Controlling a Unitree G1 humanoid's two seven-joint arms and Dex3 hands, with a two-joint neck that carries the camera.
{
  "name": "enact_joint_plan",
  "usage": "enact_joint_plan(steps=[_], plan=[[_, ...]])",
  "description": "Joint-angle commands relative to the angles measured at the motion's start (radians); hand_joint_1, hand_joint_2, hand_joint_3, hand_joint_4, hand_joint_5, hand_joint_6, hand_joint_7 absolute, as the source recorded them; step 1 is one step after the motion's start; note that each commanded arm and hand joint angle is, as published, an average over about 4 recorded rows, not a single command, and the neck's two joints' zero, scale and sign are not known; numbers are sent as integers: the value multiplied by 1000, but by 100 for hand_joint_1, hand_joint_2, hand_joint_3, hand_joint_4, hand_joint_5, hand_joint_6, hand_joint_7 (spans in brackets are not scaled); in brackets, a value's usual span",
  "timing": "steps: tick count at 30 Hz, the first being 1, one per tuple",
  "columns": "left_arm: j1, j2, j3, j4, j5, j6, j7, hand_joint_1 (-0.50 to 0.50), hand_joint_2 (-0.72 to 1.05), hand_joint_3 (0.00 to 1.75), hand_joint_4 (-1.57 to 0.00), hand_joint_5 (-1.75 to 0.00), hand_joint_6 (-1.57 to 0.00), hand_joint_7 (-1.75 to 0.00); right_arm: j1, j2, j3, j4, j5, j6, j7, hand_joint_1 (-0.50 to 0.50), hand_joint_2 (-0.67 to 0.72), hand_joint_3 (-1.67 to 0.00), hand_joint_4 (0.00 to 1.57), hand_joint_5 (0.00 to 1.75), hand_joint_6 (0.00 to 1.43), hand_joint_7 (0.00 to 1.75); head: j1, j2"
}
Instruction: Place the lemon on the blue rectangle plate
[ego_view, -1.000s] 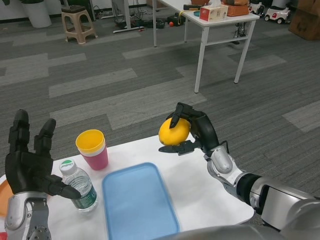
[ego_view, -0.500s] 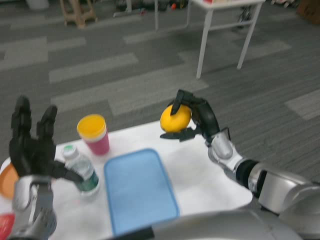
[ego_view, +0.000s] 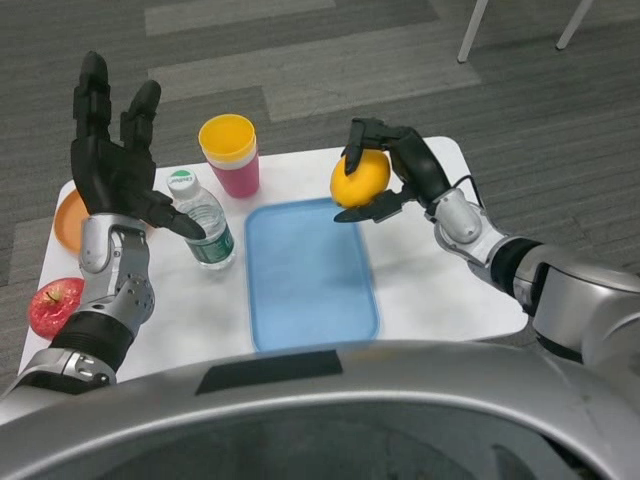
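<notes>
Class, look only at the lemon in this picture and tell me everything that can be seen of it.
The lemon is a rounded yellow-orange fruit with a smooth, slightly shiny skin, whole and unmarked as far as it shows. The right hand holds it off the table, black fingers curled over its top and far side and another part of the hand under it. It hangs over the upper right corner of the blue rectangle plate, not touching it as far as this view shows.

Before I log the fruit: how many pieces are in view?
2: the lemon held in the right hand above the table's far side, and a red apple at the table's near left edge.
</notes>
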Motion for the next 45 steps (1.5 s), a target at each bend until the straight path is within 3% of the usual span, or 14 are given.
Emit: enact_joint_plan(steps=[1, 6, 13, 18, 25, 28, 30, 32, 33, 34, 37, 39, 41, 45], plan=[[-21, 10, -4, 7, -6, 6, -3, -19, -64, 4, 0, -72, 0, -14, -17, 16, 7, -2, 10, 63, 68, -8, -48, -56, 129, 165, 116, 168, 17, -9], [-22, 13, -5, 7, -6, 10, -3, -19, -64, 4, 0, -72, 0, -14, -21, 45, 29, 14, 14, 124, 169, -8, -48, -56, 131, 165, 111, 168, 39, -16], [-30, 16, -8, 8, -6, 32, -3, -21, -64, 9, 0, -72, 0, -14, -42, 70, 120, 41, 16, 140, 185, -8, -48, -63, 133, 165, 104, 168, 33, -11], [-55, 23, -20, 26, -8, 38, -3, -21, -64, 9, 0, -72, 0, -14, -47, 75, 188, 40, 16, 142, 185, -4, -46, -63, 134, 165, 89, 168, 31, -17], [-90, 37, -67, 67, -37, 38, -4, -21, -64, 7, 0, -72, 0, -14, -32, 82, 215, 39, 16, 140, 185, -8, -45, -44, 128, 165, 75, 168, 24, -16], [-99, 39, -75, 78, -37, 38, -6, -21, -64, 9, 0, -72, 0, -14, -30, 89, 223, 40, 16, 141, 185, -11, -43, -30, 121, 165, 74, 168, 17, -15], [-102, 41, -80, 81, -38, 38, -7, -21, -64, 4, 0, -72, 0, -14, -28, 95, 226, 41, 16, 140, 185, -15, -41, -24, 94, 150, 66, 164, 19, -10], [-100, 43, -83, 81, -38, 38, -9, -21, -64, 4, 0, -72, 0, -14, -23, 99, 226, 42, 16, 140, 185, -19, -40, -20, 60, 107, 41, 150, 25, -6], [-99, 44, -84, 80, -38, 38, -9, -20, -64, 7, 0, -72, 0, -14, -20, 101, 225, 43, 16, 139, 185, -20, -38, -18, 53, 90, 32, 143, 28, -4], [-96, 44, -84, 78, -38, 38, -9, -19, -64, 9, 0, -72, 0, -14, -17, 102, 222, 43, 16, 139, 185, -23, -35, -16, 41, 65, 19, 129, 30, -4], [-86, 46, -83, 75, -39, 38, -9, -19, -64, 4, 0, -72, -1, -14, -12, 106, 215, 47, 15, 137, 185, -38, -22, -16, 16, 15, 2, 79, 33, -4], [-78, 48, -82, 71, -39, 38, -9, -19, -64, 2, 0, -72, -1, -14, -12, 108, 215, 50, 14, 134, 185, -44, -10, -16, 6, 0, 0, 45, 33, -2], [-71, 50, -80, 67, -40, 38, -9, -19, -64, 4, 0, -72, 0, -14, -12, 109, 215, 52, 14, 132, 185, -46, 6, -12, 1, 0, 0, 24, 34, -4], [-60, 56, -80, 58, -40, 38, -9, -19, -64, 9, 0, -72, 0, -14, -6, 109, 203, 51, 14, 119, 182, -46, 30, -8, 0, 0, 0, 2, 36, -2]])
